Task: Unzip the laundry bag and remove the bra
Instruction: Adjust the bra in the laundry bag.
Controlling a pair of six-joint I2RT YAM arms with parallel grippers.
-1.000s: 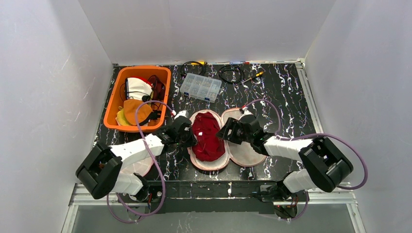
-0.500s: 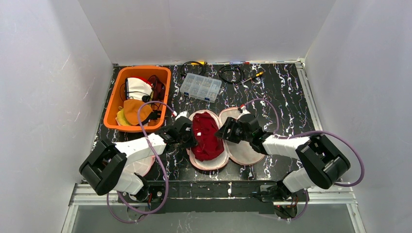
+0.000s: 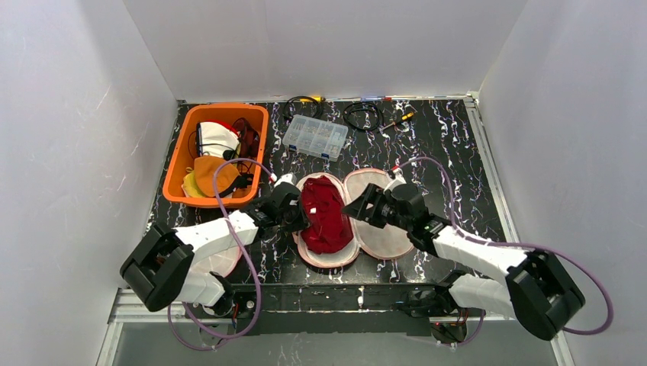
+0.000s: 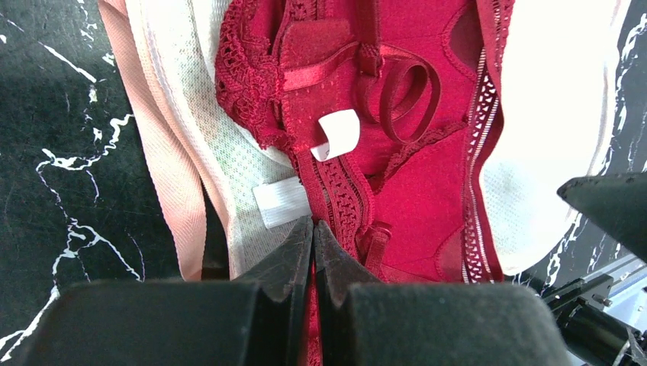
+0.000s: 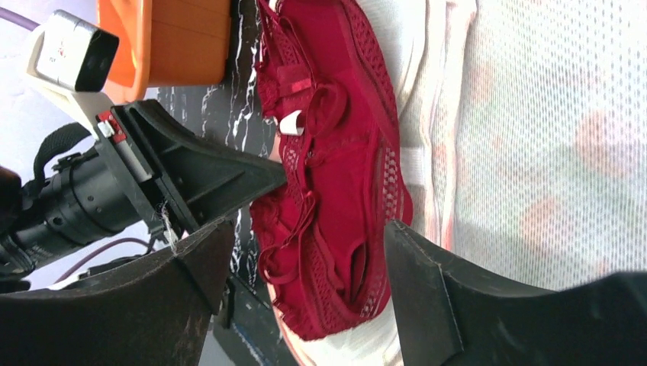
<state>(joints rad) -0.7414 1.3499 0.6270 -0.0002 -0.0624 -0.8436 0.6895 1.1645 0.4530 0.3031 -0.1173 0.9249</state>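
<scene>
We are holding the left gripper (image 4: 313, 229), jaws pressed together, at the rim of the open laundry bag (image 3: 378, 240), and the right gripper (image 5: 309, 227), jaws wide, above the bra (image 3: 328, 221) inside. Beyond, the black marbled table (image 3: 450, 145) is carrying an orange bin (image 3: 225, 107) between white walls (image 3: 320, 46).

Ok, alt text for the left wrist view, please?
The left gripper, shut, has its tips at the near edge of a red lace bra lying in the unzipped white mesh laundry bag. Black marbled table shows at left.
</scene>
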